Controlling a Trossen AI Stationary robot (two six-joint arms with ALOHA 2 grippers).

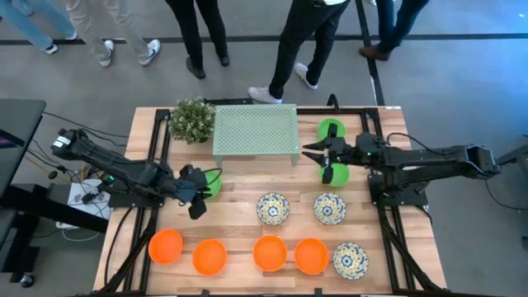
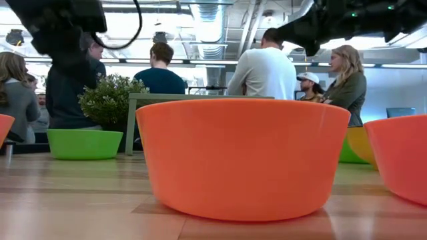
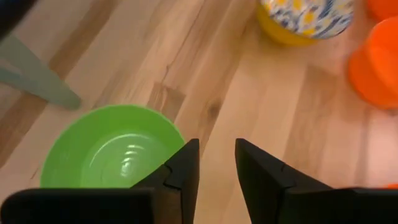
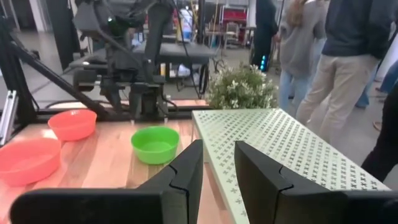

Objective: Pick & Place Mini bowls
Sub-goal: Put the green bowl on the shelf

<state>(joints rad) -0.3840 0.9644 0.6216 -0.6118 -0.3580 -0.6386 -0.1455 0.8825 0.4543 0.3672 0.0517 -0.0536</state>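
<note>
Green bowl (image 3: 109, 152) just beside left tool (image 3: 216, 163).

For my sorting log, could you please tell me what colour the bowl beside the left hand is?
Plain bright green bowl; the left wrist view shows it best.

My overhead camera looks straight down on the whole table (image 1: 239, 216), while the low one sits at board level, nearly touching an orange bowl (image 2: 243, 157), facing twelve o'clock toward the people (image 2: 267, 67) beyond. My left wrist camera tilts down close over a green bowl (image 3: 109, 149) (also seen from above), and the right wrist camera looks level across the perforated stand (image 4: 280, 149) toward the plant (image 4: 242, 87).
</note>
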